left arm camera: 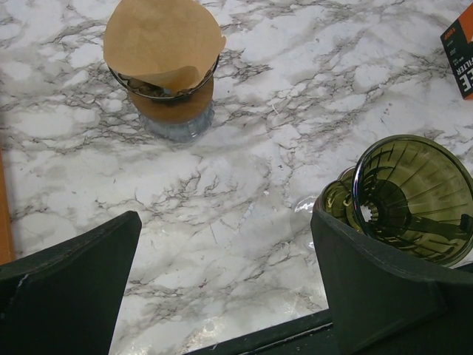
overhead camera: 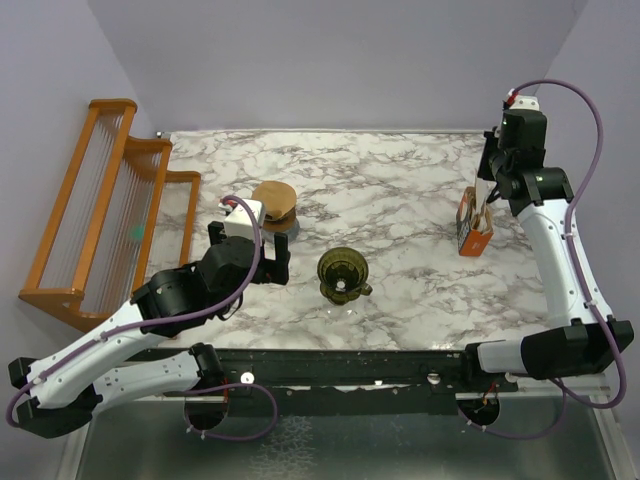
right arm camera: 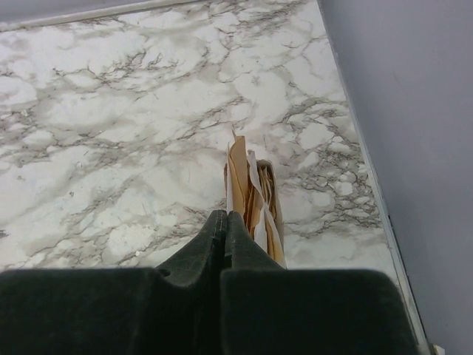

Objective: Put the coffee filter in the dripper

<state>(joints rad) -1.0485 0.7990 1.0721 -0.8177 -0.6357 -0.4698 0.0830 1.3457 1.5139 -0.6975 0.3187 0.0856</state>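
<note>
Marble desk (overhead camera: 400, 180): your right jaws were pressed together atop the box (overhead camera: 474, 228) holding the coffee filter (right arm camera: 253, 177), seemingly fetching it; next you likely needed it carried to the dripper (overhead camera: 342, 272), beside your spread left jaws.

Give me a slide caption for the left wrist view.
Open left gripper over the marble table, empty green dripper at right, tan paper on a glass container beyond.
</note>
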